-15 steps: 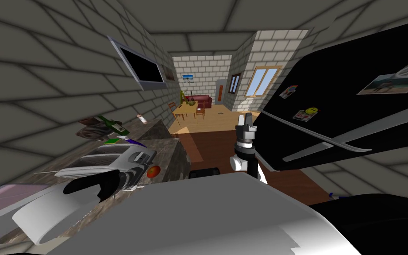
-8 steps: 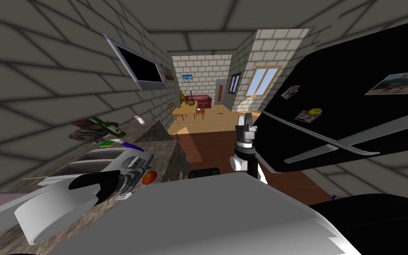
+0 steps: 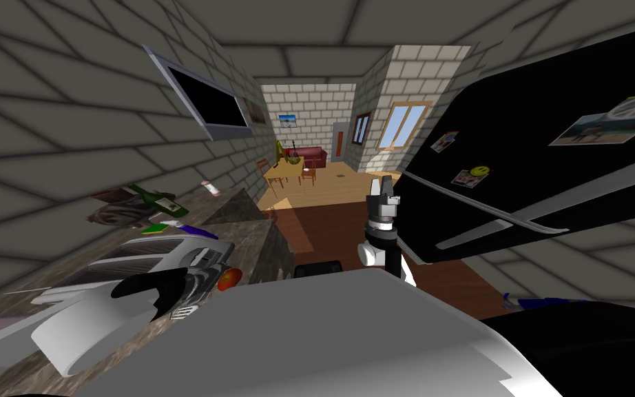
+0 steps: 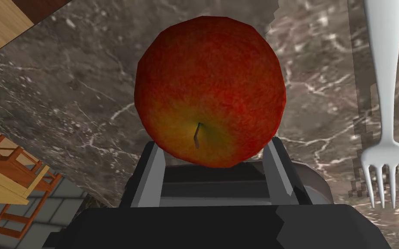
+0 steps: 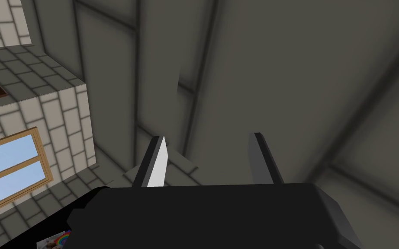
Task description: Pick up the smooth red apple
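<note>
The red apple (image 4: 209,90), yellowish around its stem, lies on the dark marbled tabletop (image 4: 64,86). In the head view it sits at the lower left of the frame, just beside a silver toaster (image 3: 158,251) and close to the tabletop's edge. The left hand (image 4: 213,149) is right at the apple. Its two fingers (image 4: 151,173) are spread and stand on either side of the fruit. Their tips are hidden behind it, so I cannot tell whether they touch it. A white fork (image 4: 384,129) lies flat on the tabletop near the apple, apart from it. The right hand (image 3: 383,186) stands upright in the middle of the head view, beside a black fridge (image 3: 550,172), with its fingers spread.
</note>
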Tool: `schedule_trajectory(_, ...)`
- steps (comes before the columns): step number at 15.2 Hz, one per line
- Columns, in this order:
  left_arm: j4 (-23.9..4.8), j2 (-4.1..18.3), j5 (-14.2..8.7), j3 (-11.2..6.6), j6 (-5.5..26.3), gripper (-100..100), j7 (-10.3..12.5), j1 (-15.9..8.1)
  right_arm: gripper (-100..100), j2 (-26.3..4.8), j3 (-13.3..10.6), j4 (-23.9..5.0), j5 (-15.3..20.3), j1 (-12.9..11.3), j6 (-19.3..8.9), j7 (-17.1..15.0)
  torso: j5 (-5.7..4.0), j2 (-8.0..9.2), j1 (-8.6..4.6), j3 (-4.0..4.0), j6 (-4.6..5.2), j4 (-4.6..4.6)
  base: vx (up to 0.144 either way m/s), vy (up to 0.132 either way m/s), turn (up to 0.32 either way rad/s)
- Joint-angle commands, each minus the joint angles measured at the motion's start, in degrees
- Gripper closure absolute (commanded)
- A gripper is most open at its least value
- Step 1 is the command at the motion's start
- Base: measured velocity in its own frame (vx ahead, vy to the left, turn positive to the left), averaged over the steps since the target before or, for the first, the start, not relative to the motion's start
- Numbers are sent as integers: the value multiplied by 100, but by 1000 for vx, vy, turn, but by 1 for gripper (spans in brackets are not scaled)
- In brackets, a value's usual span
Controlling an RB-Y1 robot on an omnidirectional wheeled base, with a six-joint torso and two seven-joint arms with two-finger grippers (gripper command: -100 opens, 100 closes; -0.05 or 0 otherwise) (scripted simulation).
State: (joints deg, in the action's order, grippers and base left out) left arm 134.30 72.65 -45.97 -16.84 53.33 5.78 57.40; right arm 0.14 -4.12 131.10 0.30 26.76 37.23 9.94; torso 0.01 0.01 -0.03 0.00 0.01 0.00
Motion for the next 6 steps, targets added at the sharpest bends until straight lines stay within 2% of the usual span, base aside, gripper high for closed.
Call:
schedule_trajectory(1,0,0,0,0,0,100,0,0,0,0,0,0,0,0,0,0,0,0,0,0,0,0,0,0,0)
schedule_trajectory(2,1,0,-1,1,-1,100,0,0,0,0,0,0,0,0,0,0,0,0,1,0,0,0,0,0,0)
schedule_trajectory(3,174,77,-81,-174,91,100,48,103,0,0,0,0,0,0,0,0,0,0,2,0,0,0,4,8,114)
schedule_trajectory(5,323,165,-149,-301,186,100,111,153,0,0,1,0,0,1,0,0,-3,0,3,0,-6,0,10,15,149)
schedule_trajectory(6,226,105,-102,-218,111,100,64,120,0,0,1,0,0,1,0,0,-3,-1,4,0,-5,-1,7,8,43)
